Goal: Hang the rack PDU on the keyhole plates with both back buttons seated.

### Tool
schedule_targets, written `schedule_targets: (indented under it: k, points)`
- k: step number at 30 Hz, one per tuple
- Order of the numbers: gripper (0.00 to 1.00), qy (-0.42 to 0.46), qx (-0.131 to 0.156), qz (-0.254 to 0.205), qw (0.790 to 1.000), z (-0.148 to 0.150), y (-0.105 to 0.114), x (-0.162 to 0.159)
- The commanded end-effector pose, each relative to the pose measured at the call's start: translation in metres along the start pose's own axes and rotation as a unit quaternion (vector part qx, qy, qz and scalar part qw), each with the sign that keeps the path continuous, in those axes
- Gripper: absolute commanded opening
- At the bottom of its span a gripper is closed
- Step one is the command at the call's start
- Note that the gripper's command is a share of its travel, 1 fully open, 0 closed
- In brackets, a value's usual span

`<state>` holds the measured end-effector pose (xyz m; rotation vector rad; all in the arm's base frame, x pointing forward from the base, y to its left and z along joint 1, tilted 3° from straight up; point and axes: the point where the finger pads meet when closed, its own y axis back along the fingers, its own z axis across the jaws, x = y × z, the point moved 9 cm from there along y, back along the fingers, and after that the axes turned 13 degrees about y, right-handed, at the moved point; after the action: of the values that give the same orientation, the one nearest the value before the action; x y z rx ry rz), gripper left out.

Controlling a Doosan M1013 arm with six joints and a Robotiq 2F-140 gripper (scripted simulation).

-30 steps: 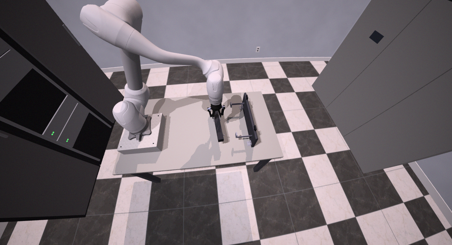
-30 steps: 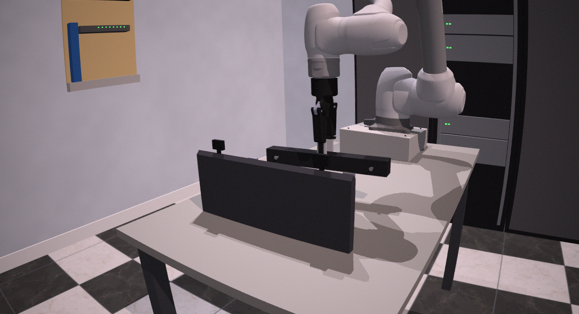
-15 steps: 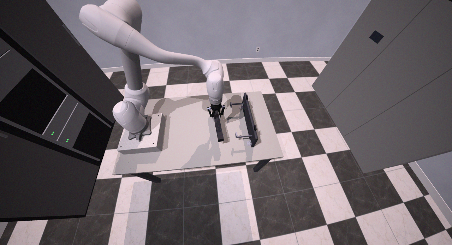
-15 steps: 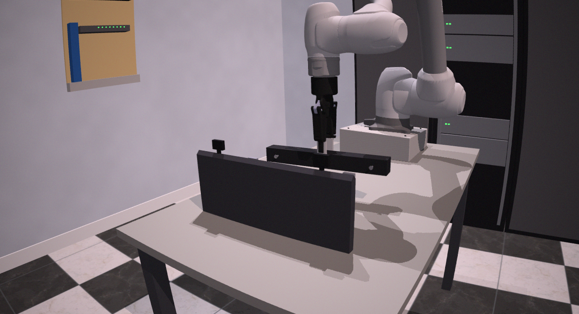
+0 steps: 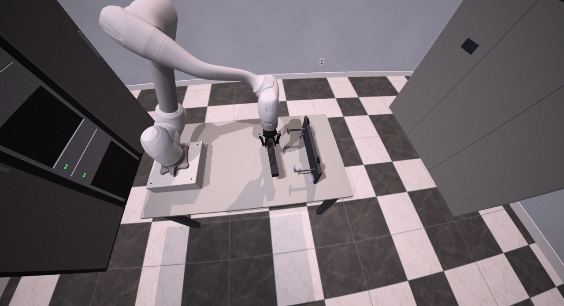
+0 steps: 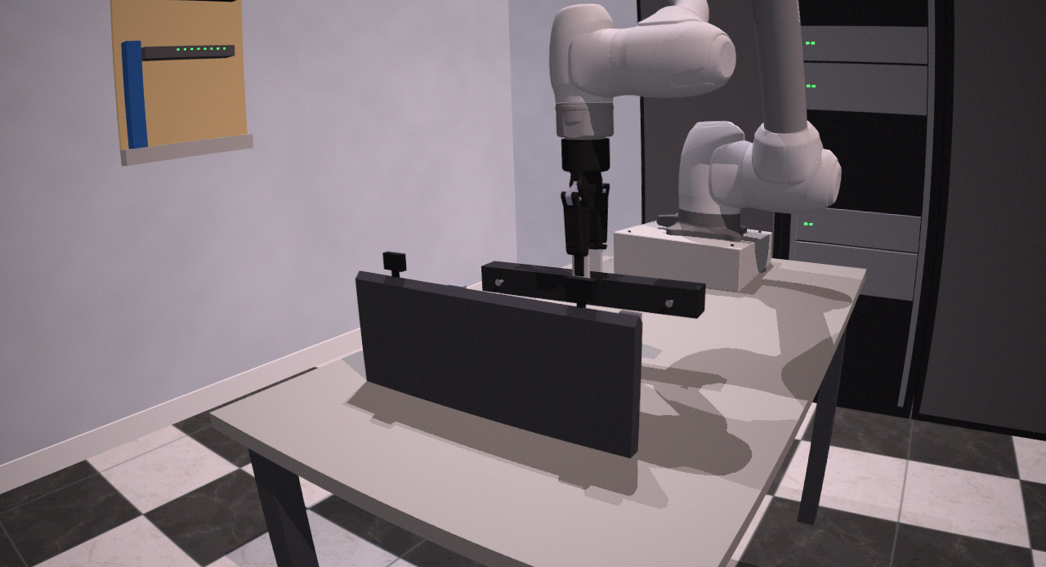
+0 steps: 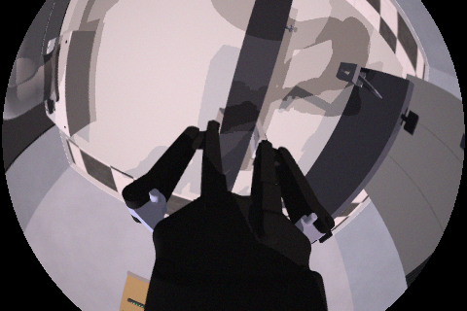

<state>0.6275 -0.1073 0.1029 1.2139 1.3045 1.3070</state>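
The rack PDU (image 5: 273,158) is a long black bar. My gripper (image 5: 269,142) is shut on it and holds it level above the table, a little lower than the top edge of the upright panel. In the exterior view the PDU (image 6: 598,287) shows two small buttons on the side that faces the dark upright panel (image 6: 497,359), and the gripper (image 6: 582,264) grips it near its middle. The two keyhole plates (image 5: 303,169) (image 5: 293,131) stick out from the panel (image 5: 312,148) toward the PDU, which is apart from them. The wrist view shows the PDU (image 7: 256,65) between my fingers.
The arm's grey base block (image 5: 179,168) sits at the table's left end. Dark server racks (image 5: 47,138) stand to the left and a grey cabinet (image 5: 492,102) to the right. A small black knob (image 6: 394,260) sticks up behind the panel's far end.
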Motion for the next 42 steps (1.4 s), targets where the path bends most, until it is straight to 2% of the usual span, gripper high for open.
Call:
schedule_targets:
  k: [1,7,20,28,42]
  points:
    - [0.00,-0.009,0.000,0.000,1.000,0.001,0.000,0.000]
    - [0.00,-0.034,0.000,0.000,0.999,0.004,0.000,-0.001]
    - [0.00,-0.035,0.000,0.000,0.999,0.073,0.000,-0.028]
    - [0.00,-0.035,0.000,0.000,0.999,0.084,0.000,-0.033]
    - [0.00,-0.035,0.000,0.000,0.999,0.085,0.000,-0.033]
